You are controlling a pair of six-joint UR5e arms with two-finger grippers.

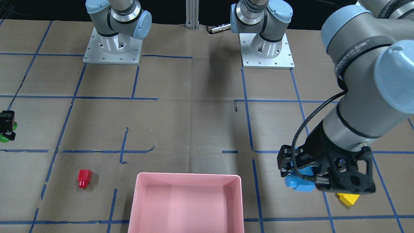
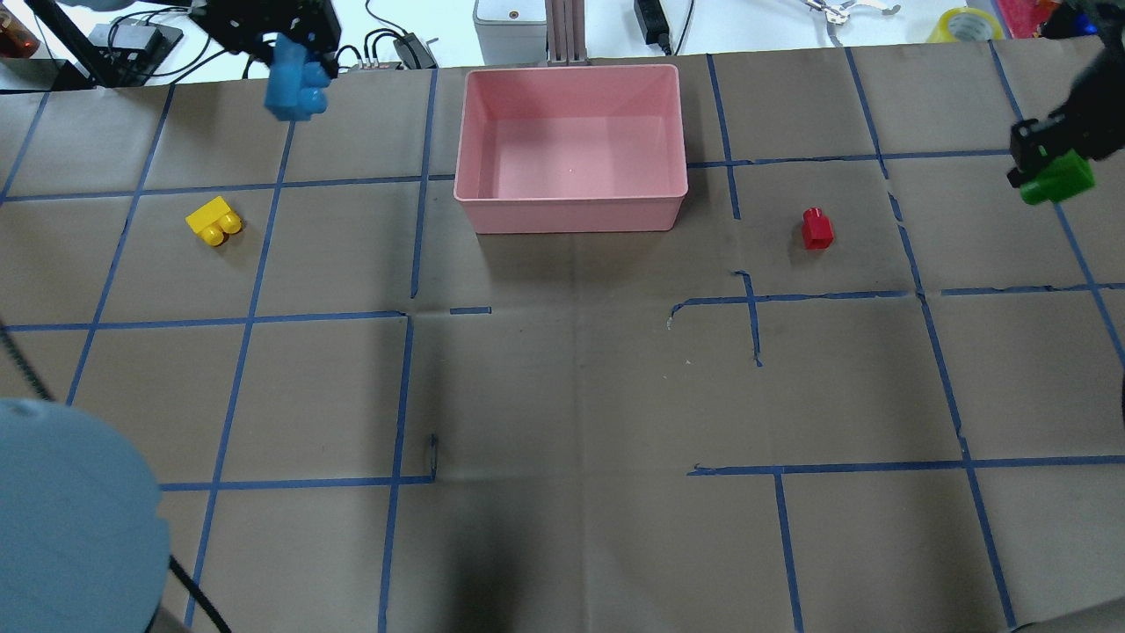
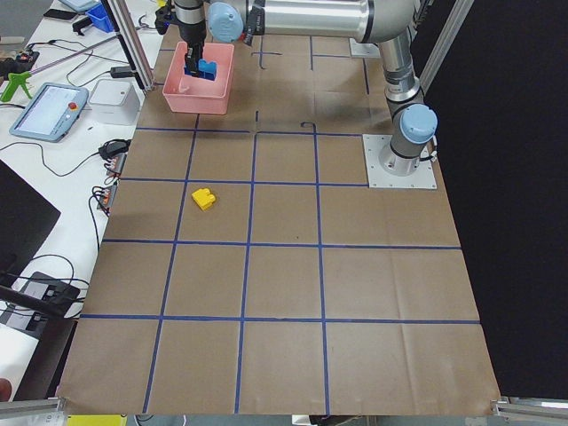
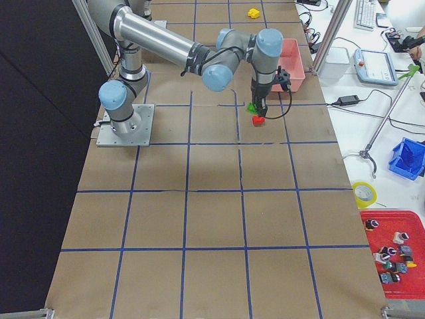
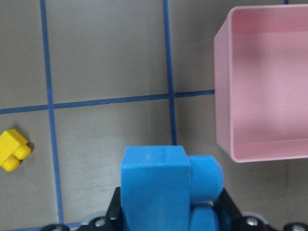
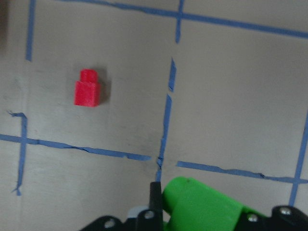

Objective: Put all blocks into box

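Note:
My left gripper (image 2: 293, 63) is shut on the light-blue brick (image 2: 295, 86) and holds it above the table, left of the pink box (image 2: 571, 211). In the left wrist view the blue brick (image 5: 161, 185) hangs short of the box's wall (image 5: 224, 96). The yellow brick (image 2: 214, 221) lies on the table nearer the robot. My right gripper (image 2: 1048, 165) is shut on the green brick (image 2: 1060, 178), held up at the far right. The red brick (image 2: 816, 229) lies on the table between it and the box; it also shows in the right wrist view (image 6: 87, 89).
Brown paper with a blue tape grid covers the table. The two arm bases (image 1: 112, 48) (image 1: 266, 48) stand at the robot's side. Cables and devices (image 2: 395, 48) and a tape roll (image 2: 967, 22) lie beyond the far edge behind the box.

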